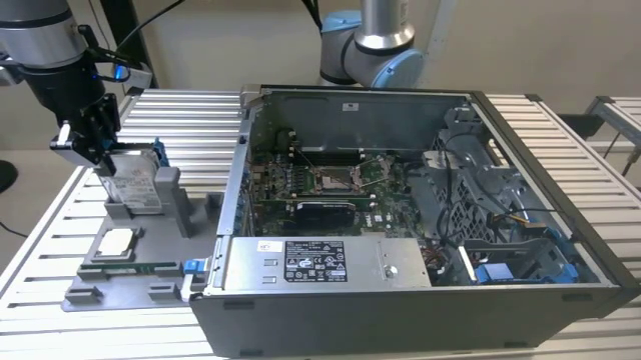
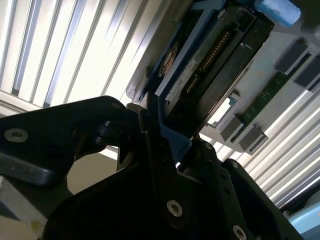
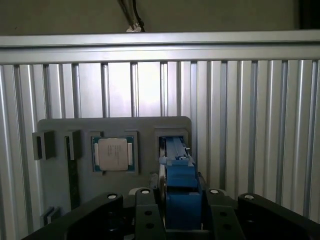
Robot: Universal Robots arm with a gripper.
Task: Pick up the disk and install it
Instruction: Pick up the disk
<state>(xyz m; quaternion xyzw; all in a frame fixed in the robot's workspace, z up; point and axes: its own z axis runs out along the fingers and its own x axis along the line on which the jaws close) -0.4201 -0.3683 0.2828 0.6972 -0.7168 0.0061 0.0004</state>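
The disk (image 1: 136,184) is a silver-grey drive with a white label in a blue carrier. It stands upright on edge in a slot of the grey fixture plate (image 1: 120,289), at the exterior view's left. My gripper (image 1: 103,150) comes down on its upper end and is shut on the disk. In the first wrist view the black fingers (image 3: 145,207) flank the disk's blue carrier (image 3: 181,182), with my gripper (image 3: 180,212) centred on it. The second wrist view shows the disk's (image 2: 210,70) connector edge held by my gripper (image 2: 161,134).
An open computer case (image 1: 521,150) fills the middle and the exterior view's right, with a motherboard (image 1: 331,187), a grey power supply box (image 1: 320,262) and blue drive bay parts (image 1: 501,271). A square silver chip (image 1: 115,244) (image 3: 114,154) and a memory stick (image 1: 130,267) lie on the fixture.
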